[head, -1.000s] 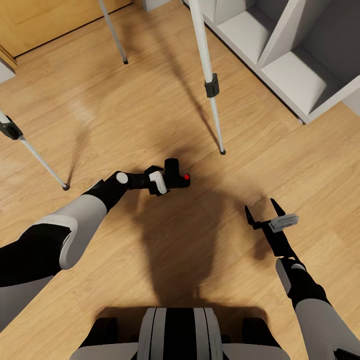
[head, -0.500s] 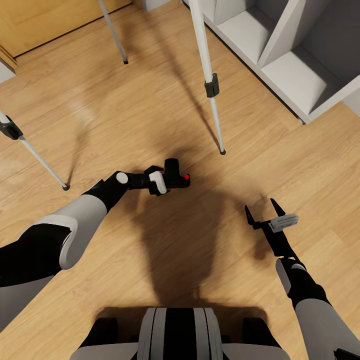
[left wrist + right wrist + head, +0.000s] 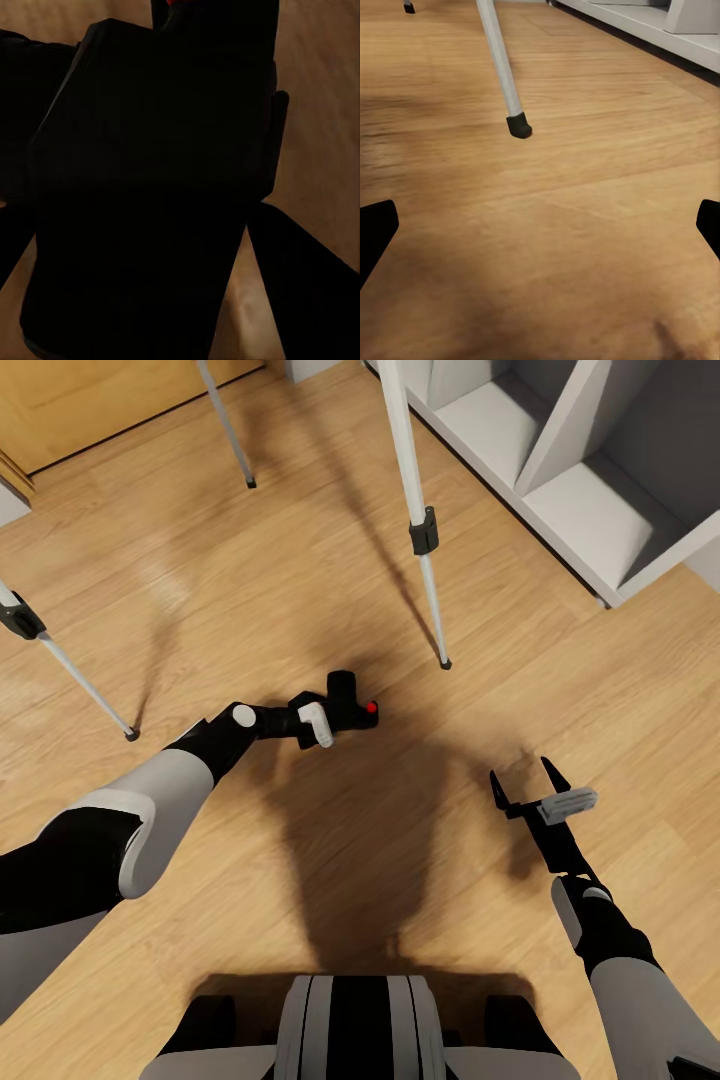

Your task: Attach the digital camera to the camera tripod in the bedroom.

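- The floor (image 3: pixel 250 590) is light wood planks with a smooth, slightly shiny surface; a wide soft shadow lies on it in front of the robot.
- The tripod (image 3: pixel 424 530) has thin round legs, silver-white, with black clamp joints and small black feet. In the head view three legs stand around the area in front of the robot.
- The camera (image 3: pixel 350 705) is a small boxy body of matte black with a round red button on its upper face.
- The left gripper (image 3: pixel 335 720) is pinching the camera between its fingers and holds it above the floor, between the tripod legs. In the left wrist view the camera (image 3: pixel 150 172) is a large dark block very close to the lens.
- The right gripper (image 3: pixel 526 780) is spread wide and holds nothing; its two black fingers point toward the floor.
- In the right wrist view one tripod foot (image 3: pixel 518 125) rests on the planks.
- The white shelf (image 3: pixel 600 490) with square compartments stands to the right, near one tripod leg.
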You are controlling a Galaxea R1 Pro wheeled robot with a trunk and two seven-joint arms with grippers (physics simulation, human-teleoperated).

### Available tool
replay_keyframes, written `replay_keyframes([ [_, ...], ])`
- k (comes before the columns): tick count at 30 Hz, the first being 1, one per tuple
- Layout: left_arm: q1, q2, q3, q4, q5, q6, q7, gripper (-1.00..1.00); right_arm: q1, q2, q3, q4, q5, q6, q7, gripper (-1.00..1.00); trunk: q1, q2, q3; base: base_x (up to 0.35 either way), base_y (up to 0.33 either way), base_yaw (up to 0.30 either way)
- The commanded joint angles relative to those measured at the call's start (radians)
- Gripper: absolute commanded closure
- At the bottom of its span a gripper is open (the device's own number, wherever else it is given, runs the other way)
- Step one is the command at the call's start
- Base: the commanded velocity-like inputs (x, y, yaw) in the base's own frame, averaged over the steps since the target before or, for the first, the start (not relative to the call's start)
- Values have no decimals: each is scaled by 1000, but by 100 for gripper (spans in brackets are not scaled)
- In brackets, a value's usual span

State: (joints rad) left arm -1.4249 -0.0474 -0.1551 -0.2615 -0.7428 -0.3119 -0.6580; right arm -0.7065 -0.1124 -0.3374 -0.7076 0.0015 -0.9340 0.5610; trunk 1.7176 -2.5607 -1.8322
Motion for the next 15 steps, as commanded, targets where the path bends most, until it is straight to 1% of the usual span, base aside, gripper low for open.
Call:
replay_keyframes([
  [1, 0, 0, 3, 1, -13, -7, 0, 100, -1, 0, -4, 0, 0, -3, 7, -100, 0, 0, 0, 0, 0, 0],
  [11, 0, 0, 3, 2, -13, -7, 0, 100, -1, 0, -4, 0, 0, -2, 7, -100, 0, 0, 0, 0, 0, 0],
  [15, 0, 0, 2, 2, -13, -9, 0, 100, -1, 0, -3, 2, 0, -2, 7, -100, 0, 0, 4, 0, 0, 0],
])
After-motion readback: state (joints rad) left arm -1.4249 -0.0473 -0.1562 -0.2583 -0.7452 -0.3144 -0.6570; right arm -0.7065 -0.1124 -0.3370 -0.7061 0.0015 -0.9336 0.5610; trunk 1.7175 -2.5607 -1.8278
